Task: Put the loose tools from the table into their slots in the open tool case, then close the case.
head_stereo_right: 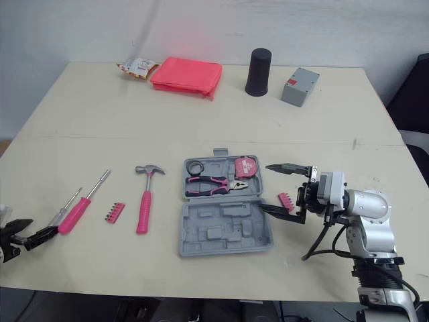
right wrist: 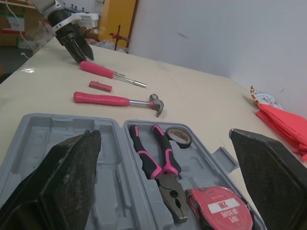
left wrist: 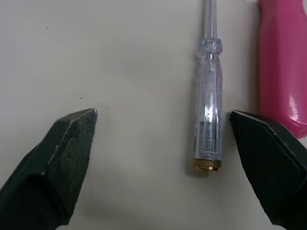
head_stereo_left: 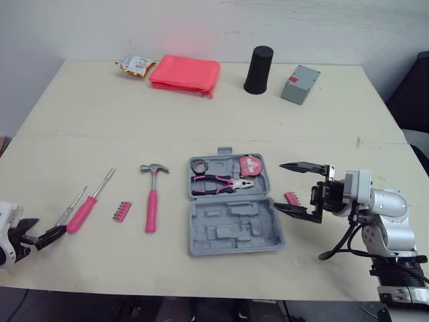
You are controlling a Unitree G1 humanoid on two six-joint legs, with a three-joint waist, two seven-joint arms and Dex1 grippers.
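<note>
Left wrist view: the clear screwdriver point(left wrist: 207, 120) is seen flat on the table point(left wrist: 134, 57), between the wide-open fingers of the empty left claw point(left wrist: 163, 115). The pink screwdriver point(left wrist: 283, 62) is just beside it, so both could be pinched together, or the thin one could be knocked and rolled away. The open tool case point(head_stereo_left: 231, 204) is well apart. The right claw point(head_stereo_left: 279, 186) is held wide open and empty beside the case.
</note>
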